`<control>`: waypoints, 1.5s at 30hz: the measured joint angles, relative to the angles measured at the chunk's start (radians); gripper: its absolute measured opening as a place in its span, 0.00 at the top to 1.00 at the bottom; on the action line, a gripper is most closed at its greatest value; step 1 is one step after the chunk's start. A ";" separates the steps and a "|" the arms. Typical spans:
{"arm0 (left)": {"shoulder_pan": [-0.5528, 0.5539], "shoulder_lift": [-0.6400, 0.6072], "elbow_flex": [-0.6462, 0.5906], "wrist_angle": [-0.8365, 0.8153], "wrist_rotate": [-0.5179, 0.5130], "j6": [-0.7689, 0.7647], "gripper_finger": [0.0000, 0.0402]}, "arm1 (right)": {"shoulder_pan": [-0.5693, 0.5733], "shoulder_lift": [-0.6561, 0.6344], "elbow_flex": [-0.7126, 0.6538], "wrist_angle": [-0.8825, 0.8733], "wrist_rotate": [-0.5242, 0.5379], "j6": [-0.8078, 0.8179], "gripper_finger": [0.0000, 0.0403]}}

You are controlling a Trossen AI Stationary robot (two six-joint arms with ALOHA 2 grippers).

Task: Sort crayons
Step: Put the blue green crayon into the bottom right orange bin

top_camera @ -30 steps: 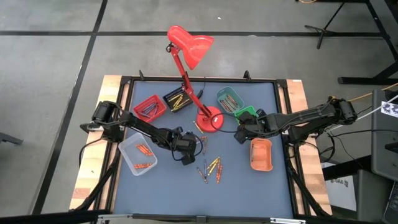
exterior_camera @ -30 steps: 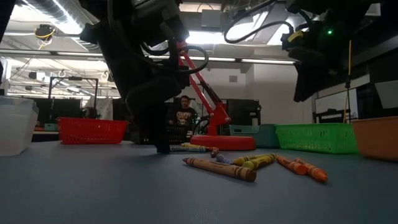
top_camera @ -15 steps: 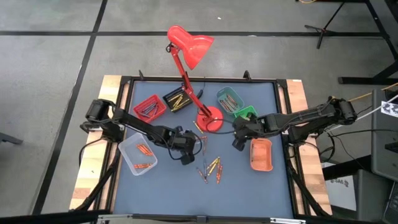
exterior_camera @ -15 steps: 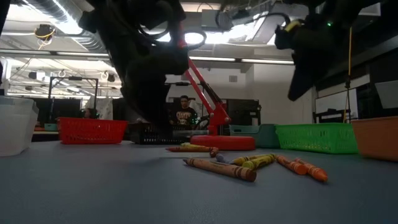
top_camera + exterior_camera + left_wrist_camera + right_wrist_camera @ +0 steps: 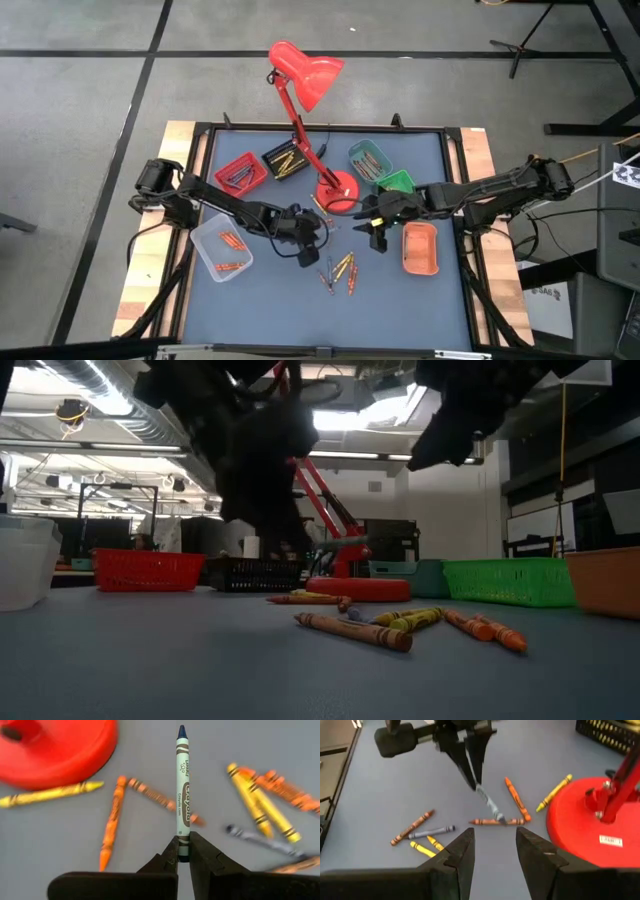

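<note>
Since a second ago, the right gripper [image 5: 378, 232] has swung from beside the green tray [image 5: 395, 182] out over the open tabletop [image 5: 270, 290], toward the loose crayons [image 5: 340, 270], while the left gripper [image 5: 318, 232] has lifted off the surface. Pinched together, the left fingers [image 5: 172, 857] clamp one end of a green-wrapped crayon [image 5: 183, 795], its dark tip pointing away toward 12 o'clock in the left wrist view. That view and the right wrist view make the grip plain; from above the held crayon is too small to make out, and the low view shows both arms as dark silhouettes with their ends in view. Right fingers [image 5: 460, 855] stand apart, holding nothing, above the scattered pile. From the right wrist the left gripper's crayon hangs over orange and yellow ones beside the red lamp base [image 5: 590, 820]. More crayons lie at 6 o'clock from the lamp base, others in the trays around the tabletop.
</note>
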 joint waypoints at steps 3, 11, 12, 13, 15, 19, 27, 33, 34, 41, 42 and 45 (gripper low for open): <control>0.000 0.000 0.000 0.059 0.005 0.008 0.98 | 0.000 0.000 0.000 0.011 0.000 -0.028 0.65; 0.009 0.000 0.001 0.255 0.005 0.092 0.98 | 0.000 0.000 0.000 0.010 0.000 -0.059 0.65; 0.012 0.000 0.001 0.272 0.005 0.102 0.98 | 0.000 0.000 0.000 0.010 0.000 -0.059 0.65; 0.015 0.000 0.001 0.290 0.005 0.107 0.98 | 0.000 0.000 0.000 0.010 0.000 -0.059 0.65; 0.023 0.000 0.001 0.322 0.005 0.115 0.98 | 0.000 0.000 0.000 0.009 0.000 -0.060 0.65; 0.039 -0.001 0.001 0.360 0.031 0.132 0.98 | 0.000 0.000 0.000 0.009 0.000 -0.062 0.65; 0.052 -0.001 0.001 0.382 0.034 0.134 0.98 | 0.000 0.000 0.000 0.009 -0.001 -0.082 0.65; 0.052 -0.002 0.001 0.435 0.031 0.201 0.98 | 0.000 0.000 0.000 0.009 -0.002 -0.082 0.65; 0.052 -0.002 0.001 0.443 0.031 0.212 0.98 | 0.000 0.000 0.000 0.009 -0.002 -0.082 0.65; 0.058 -0.002 0.001 0.454 0.024 0.238 0.98 | 0.000 0.000 0.000 0.009 -0.002 -0.082 0.66; 0.059 -0.002 0.001 0.454 0.024 0.238 0.98 | 0.000 0.000 0.000 0.009 -0.002 -0.082 0.67; 0.058 -0.002 0.001 0.454 0.024 0.245 0.98 | 0.000 0.000 0.000 0.009 -0.002 -0.082 0.72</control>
